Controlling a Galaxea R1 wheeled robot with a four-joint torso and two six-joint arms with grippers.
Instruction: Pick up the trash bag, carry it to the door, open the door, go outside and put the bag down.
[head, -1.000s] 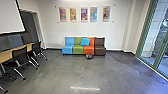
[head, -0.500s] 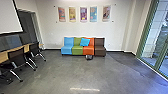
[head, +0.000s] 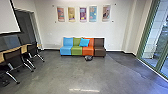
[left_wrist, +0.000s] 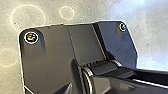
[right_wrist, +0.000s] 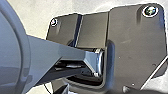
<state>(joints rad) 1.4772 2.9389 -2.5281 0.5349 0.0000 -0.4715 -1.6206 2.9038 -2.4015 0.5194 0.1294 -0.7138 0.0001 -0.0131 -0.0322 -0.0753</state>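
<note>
Trash bag, in the head view, is a small, blurred dark bundle on the floor, well ahead of the tools and apart from them, just in front of the orange seat. That seat is 1 of 4 in a row against the wall, between the green seat and the brown seat, with the light blue seat at the end toward the left tool's side. A bright blue cushion leans across the backs of 2 seats. Above hang 5 posters. Ahead on the left tool's side, black chairs stand by a wooden desk; on the right tool's side is a green-framed glass wall.

In the left wrist view, pale floor lies beyond the robot's dark plate. I cannot tell whether the left tool is open or closed.

In the right wrist view, the same plate has pale floor around it. Whether the right tool is open or closed, I cannot tell either.
</note>
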